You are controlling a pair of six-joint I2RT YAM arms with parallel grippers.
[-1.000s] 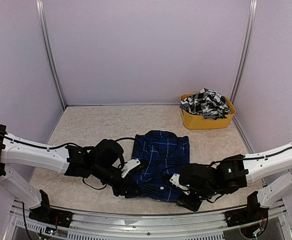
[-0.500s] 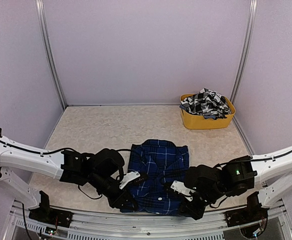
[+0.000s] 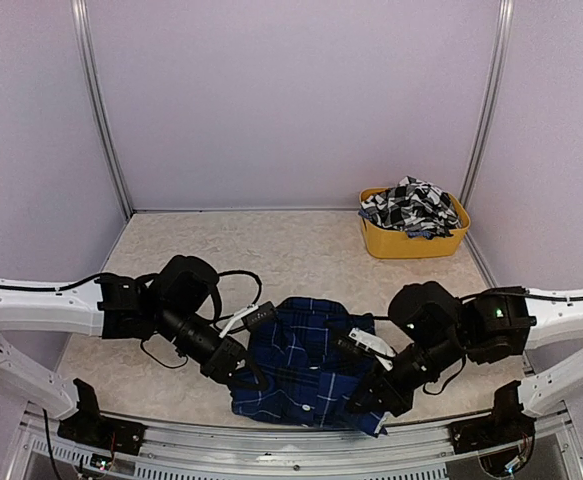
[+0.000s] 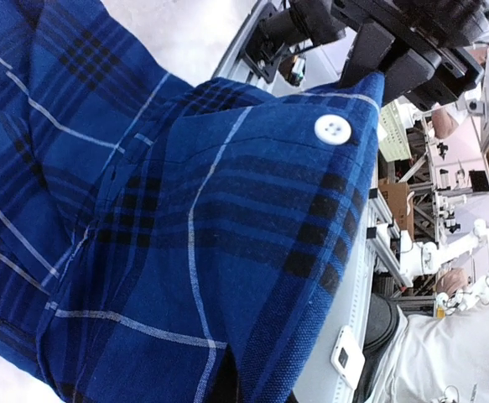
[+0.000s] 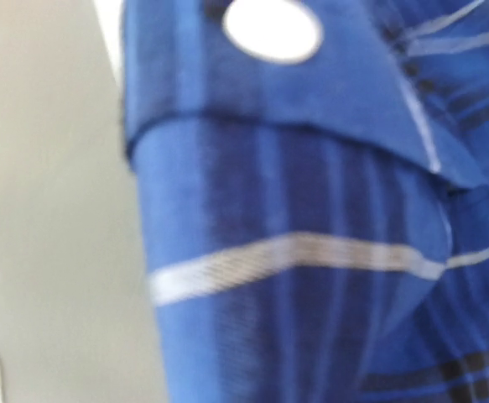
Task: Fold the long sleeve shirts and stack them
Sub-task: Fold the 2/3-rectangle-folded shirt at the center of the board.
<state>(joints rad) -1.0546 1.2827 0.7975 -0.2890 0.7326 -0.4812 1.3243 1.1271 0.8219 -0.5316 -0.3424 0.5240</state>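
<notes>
The royal blue plaid long sleeve shirt lies folded at the table's near edge, its near hem raised off the surface. My left gripper is shut on the hem's left corner and my right gripper on its right corner. Blue cloth with a white button fills much of the left wrist view and hides the fingers. The right wrist view is blurred blue cloth with a white button. The black-and-white checked shirt is heaped in the tub.
The yellow plastic tub stands at the back right by the wall. The beige table is closed in by lilac walls at the back and sides. A metal rail runs along the near edge under the raised hem.
Both arms drew the blue shirt toward the near edge. The right gripper closed on its corner. Both wrists then rose, lifting the near hem and bunching the cloth.
</notes>
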